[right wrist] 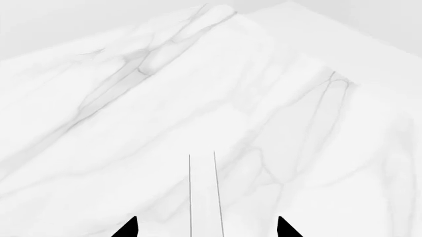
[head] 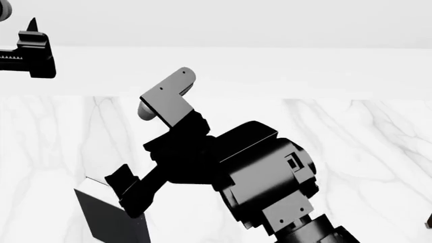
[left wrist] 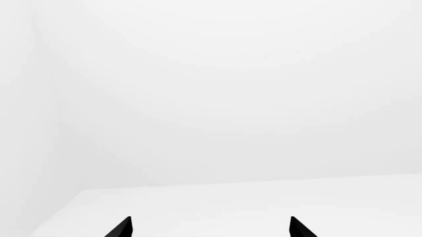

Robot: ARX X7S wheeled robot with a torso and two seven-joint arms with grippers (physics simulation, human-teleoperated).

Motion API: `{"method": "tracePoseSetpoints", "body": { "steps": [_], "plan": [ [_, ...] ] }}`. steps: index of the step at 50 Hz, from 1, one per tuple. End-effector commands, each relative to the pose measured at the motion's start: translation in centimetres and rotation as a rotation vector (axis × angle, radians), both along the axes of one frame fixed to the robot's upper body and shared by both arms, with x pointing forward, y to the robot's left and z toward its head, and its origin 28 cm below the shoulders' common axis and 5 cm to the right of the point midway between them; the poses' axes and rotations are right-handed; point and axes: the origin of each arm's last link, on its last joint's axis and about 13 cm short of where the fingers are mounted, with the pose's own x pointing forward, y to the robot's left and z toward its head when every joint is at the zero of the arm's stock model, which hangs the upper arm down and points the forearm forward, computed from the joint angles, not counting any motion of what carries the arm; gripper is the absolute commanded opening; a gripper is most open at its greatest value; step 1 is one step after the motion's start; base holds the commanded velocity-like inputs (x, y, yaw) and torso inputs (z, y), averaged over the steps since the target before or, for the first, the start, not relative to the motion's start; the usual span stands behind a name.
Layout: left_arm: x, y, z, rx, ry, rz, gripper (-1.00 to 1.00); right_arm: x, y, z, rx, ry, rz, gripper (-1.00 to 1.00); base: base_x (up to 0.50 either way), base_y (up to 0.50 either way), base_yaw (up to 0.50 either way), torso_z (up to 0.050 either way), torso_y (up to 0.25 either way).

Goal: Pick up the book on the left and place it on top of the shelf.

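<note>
The book point(head: 113, 218) stands upright on the white marble table point(head: 351, 152) at the lower left of the head view, its dark grey cover facing me. In the right wrist view its thin white page edge point(right wrist: 202, 197) runs between my right gripper's black fingertips point(right wrist: 129, 228). My right gripper point(right wrist: 206, 228) is open, with the jaws wide on either side of the book and not touching it. It also shows in the head view point(head: 125, 195), reaching down to the book's top. My left gripper point(left wrist: 209, 228) is open and empty, raised at the far left point(head: 30, 48). The shelf is almost entirely out of view.
A dark brown sliver point(head: 429, 220) shows at the right edge of the head view. A white wall point(head: 270, 25) stands behind the table. The left wrist view shows only white walls point(left wrist: 231, 98). My right arm's bulky forearm point(head: 270, 187) covers the table's lower middle.
</note>
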Motion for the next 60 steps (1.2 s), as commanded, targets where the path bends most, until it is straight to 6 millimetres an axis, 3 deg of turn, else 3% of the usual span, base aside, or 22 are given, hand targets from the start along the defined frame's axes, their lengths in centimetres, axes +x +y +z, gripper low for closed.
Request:
{"method": "tracePoseSetpoints", "body": {
  "steps": [1, 38, 60],
  "plan": [
    [0.1, 0.1, -0.1, -0.003, 0.003, 0.001, 1.00, 0.3, 0.8, -1.0, -0.012, 0.024, 0.019, 1.00, 0.00, 0.00, 0.00, 0.000, 0.000],
    [0.1, 0.2, -0.3, -0.006, 0.010, 0.003, 1.00, 0.8, 1.6, -5.4, -0.098, 0.091, 0.053, 1.00, 0.00, 0.00, 0.00, 0.000, 0.000],
    [0.1, 0.3, -0.4, -0.004, 0.015, 0.004, 1.00, 1.1, 1.6, -6.4, -0.106, 0.108, 0.054, 1.00, 0.00, 0.00, 0.00, 0.000, 0.000]
  ]
}}
